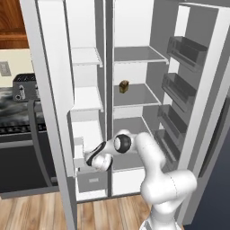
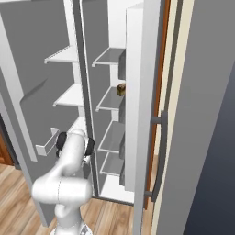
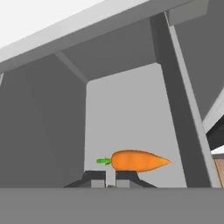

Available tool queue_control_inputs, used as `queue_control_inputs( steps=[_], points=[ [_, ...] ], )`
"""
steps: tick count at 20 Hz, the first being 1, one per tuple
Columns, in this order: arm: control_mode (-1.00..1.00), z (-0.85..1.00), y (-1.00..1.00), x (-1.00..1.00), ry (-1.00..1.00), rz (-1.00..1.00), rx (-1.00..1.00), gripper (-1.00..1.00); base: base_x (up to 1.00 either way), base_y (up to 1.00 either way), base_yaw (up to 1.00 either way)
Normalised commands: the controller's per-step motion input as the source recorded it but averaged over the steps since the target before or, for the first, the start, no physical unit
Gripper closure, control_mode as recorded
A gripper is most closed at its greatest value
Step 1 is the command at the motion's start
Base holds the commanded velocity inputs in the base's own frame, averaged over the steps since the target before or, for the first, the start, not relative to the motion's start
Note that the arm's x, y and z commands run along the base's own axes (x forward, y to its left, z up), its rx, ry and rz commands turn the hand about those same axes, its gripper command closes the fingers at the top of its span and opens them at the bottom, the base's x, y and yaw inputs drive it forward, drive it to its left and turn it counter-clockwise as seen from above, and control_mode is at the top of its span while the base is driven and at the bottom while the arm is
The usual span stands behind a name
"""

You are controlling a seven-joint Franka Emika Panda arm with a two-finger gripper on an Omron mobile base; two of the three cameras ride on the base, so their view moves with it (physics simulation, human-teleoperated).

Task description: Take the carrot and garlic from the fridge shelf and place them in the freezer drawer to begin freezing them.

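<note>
1. Hand view: small tapered bright-orange carrot (image 3: 139, 160) lies inside the pale grey box-shaped freezer drawer (image 3: 127, 122), just beyond the claw (image 3: 110, 180).
2. Claw fingers sit a little apart, the edge of something small showing between them.
3. Withdraw straight, clearing the drawer walls; garlic's whereabouts are unclear.

Orange carrot (image 3: 138, 160) on its side in the pale grey freezer drawer (image 3: 127, 118), green tuft leftward.

The gripper (image 3: 110, 178) shows just its fingertips, the rest cut off below (whether they touch the carrot (image 3: 138, 160) is unclear). The brown item (image 1: 124, 86) on the fridge shelf (image 1: 143, 99) is too small to identify.
</note>
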Motion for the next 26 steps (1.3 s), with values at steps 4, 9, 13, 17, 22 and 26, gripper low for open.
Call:
queue_control_inputs(
  steps=[4,9,13,17,22,26],
  points=[
    [-1.00,-0.92,0.24,-0.79,0.00,-0.05,-0.06,-1.00,0.00,0.00,0.00],
    [-1.00,-0.63,0.14,-0.66,0.00,-0.06,-0.01,-1.00,0.00,0.00,0.00],
    [-1.00,-0.29,0.01,-0.36,0.00,-0.06,0.00,-1.00,0.00,0.00,0.00],
    [-1.00,-0.02,0.00,-0.03,0.00,-0.04,0.00,-1.00,0.00,0.00,0.00],
    [-1.00,0.05,-0.01,0.00,0.00,-0.01,0.01,-1.00,0.00,0.00,0.00],
    [-1.00,0.24,-0.07,0.00,0.00,0.00,0.02,-1.00,0.00,0.00,0.00]
  ],
)
